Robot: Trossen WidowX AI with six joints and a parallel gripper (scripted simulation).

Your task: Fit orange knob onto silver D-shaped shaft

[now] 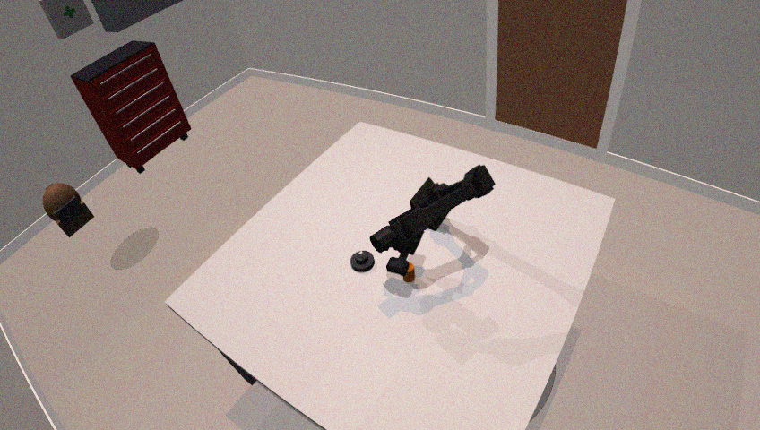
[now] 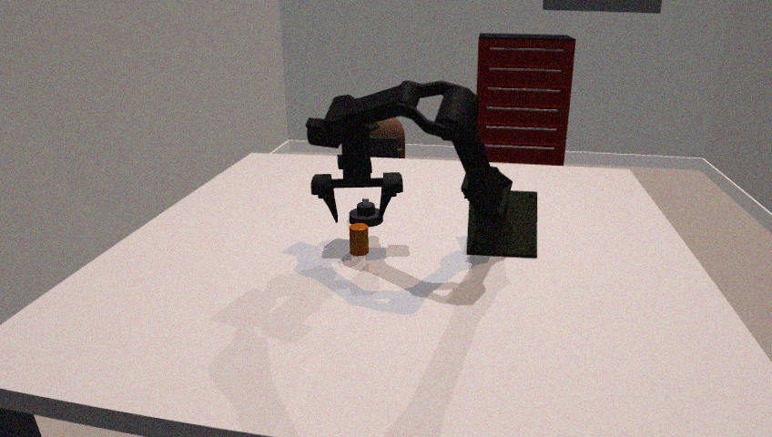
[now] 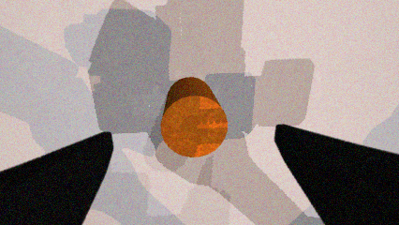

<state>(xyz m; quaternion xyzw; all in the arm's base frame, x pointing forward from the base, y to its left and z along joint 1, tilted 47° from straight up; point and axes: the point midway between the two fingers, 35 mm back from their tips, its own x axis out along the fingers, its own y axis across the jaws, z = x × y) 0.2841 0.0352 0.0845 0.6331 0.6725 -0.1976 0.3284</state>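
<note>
The orange knob stands upright on the table, beside the pedestal and apart from it. Its hole is hidden underneath. The dark round pedestal stands on the table, left of the knob in the top view and behind it in the exterior view. The short silver shaft rises bare from its top; its flat side is too small to tell. My gripper is wide open and empty, pointing down above the knob, with one finger to each side of it in the wrist view.
The white table carries the arm, whose base plate is right of the knob in the exterior view. Arm shadows lie around the knob. A red drawer cabinet stands on the floor beyond the table.
</note>
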